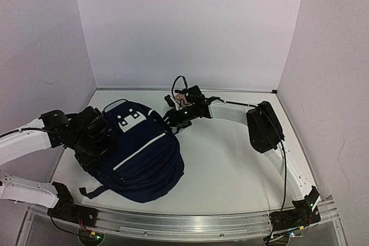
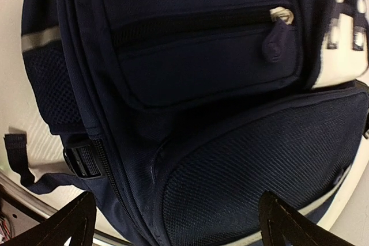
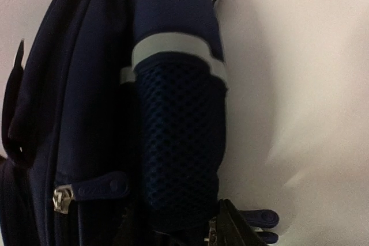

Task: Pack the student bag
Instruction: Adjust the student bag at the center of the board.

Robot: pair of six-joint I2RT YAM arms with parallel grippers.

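While I look down from above, the student bag (image 1: 144,154) lies flat on the white table (image 1: 230,165), toward the left and near side, with its white patch (image 1: 130,120) at the far end. My left pincer (image 1: 104,137) sits at the bag's left edge. My right pincer (image 1: 174,120) is just beside its far right corner (the end with the patch).

From my left wrist, both fingertips (image 2: 75,223) stand wide apart with nothing between them, so this pincer is released. Beyond them the bag's front pocket (image 2: 202,67) and its zipper pull (image 2: 275,41) fill the view, with a black buckle (image 2: 86,159) at the left.

From my right wrist, the bag's mesh side pocket (image 3: 179,142) is close up, crossed at one end by a pale band (image 3: 173,47). Only a dark sliver of my fingers shows at the bottom edge, so I cannot tell whether that pincer is released or clenched.
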